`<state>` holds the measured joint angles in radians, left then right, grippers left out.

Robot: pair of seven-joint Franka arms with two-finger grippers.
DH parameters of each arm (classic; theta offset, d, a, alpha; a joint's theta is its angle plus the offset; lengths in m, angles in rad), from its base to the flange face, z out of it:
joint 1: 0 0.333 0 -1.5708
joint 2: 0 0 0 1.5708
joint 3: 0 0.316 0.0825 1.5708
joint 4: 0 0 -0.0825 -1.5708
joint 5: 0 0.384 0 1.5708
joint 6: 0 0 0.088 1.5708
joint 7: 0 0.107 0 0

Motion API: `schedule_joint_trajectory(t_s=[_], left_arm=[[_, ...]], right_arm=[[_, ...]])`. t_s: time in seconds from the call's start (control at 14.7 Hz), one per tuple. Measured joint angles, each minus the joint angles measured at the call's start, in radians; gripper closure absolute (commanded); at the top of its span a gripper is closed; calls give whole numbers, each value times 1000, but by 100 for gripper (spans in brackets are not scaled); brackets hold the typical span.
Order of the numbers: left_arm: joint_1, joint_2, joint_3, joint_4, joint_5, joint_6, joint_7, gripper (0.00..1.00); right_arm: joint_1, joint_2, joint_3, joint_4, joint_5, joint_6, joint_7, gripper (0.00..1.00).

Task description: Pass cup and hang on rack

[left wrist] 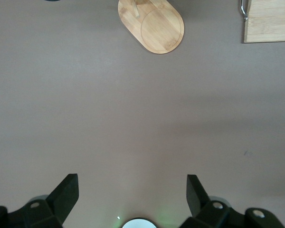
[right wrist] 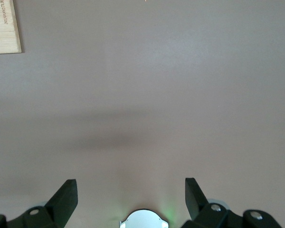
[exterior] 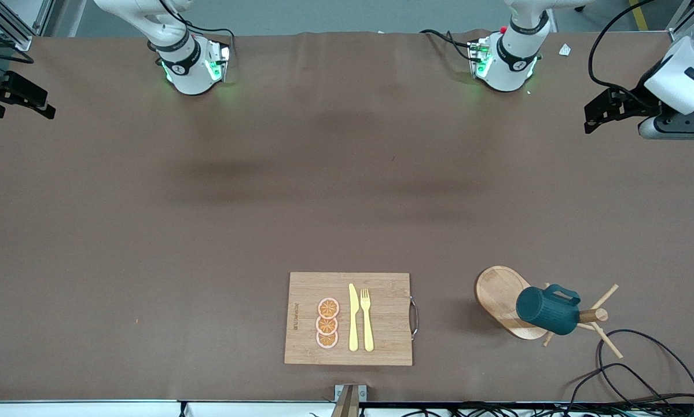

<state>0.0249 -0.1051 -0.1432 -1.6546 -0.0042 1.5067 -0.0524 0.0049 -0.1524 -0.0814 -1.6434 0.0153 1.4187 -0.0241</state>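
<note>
- The cup (exterior: 548,311) already hangs on a peg of the rack (exterior: 500,292), off the worktop (exterior: 208,231), handle up; I judge the task done.
- The rack is my landmark: it sits toward the left arm's end, beside the cutting board (exterior: 381,289), about level with it.
- Left end effector (left wrist: 133,197) is spread wide, holding nothing, high over bare worktop, farther from the front camera than the rack; it looks parked clear.
- Right end effector (right wrist: 131,197) is also wide, holding nothing, well apart from the rack; that arm waits.
</note>
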Motion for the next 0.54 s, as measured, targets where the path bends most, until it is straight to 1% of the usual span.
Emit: schedule_joint_trajectory(t_s=[0.54], left_arm=[[-1,-1,0,16,-2,-2,0,0]], right_arm=[[0,0,0,0,0,0,0,0]])
